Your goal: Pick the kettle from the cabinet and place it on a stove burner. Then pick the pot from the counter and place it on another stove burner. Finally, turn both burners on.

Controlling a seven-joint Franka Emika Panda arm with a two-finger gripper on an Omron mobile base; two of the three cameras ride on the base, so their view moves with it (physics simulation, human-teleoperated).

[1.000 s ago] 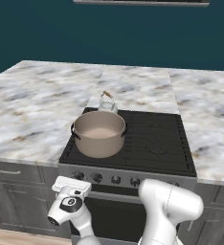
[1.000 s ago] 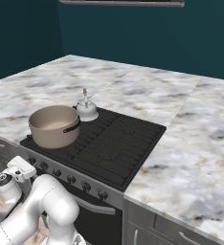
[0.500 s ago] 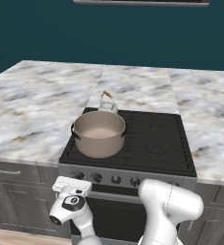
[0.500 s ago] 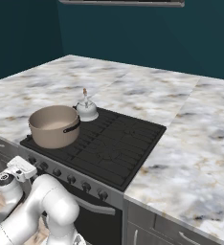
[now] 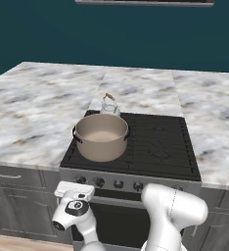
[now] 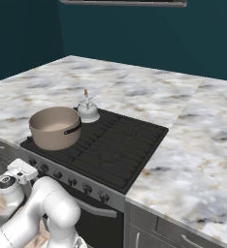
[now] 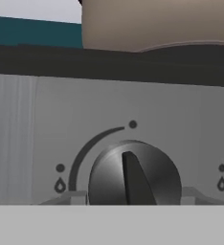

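The pot (image 5: 102, 137) is tan-beige outside with a paler cream inside and small dark side handles. The kettle (image 6: 88, 112) is silvery-white, its thin wire handle carrying a brown wooden piece. The cooktop (image 5: 155, 144) is black with black grid grates, set in a grey stove front (image 7: 47, 129) printed with small dark dots, drop marks and a curved dark line. The knob (image 7: 134, 174) is dark grey with a darker pointer ridge. The bench (image 5: 33, 110) is white-grey marble with brown and grey veins. The wall (image 6: 135, 34) is deep teal. The drawers (image 5: 16, 179) are dark grey. The arm (image 5: 172, 211) is white.
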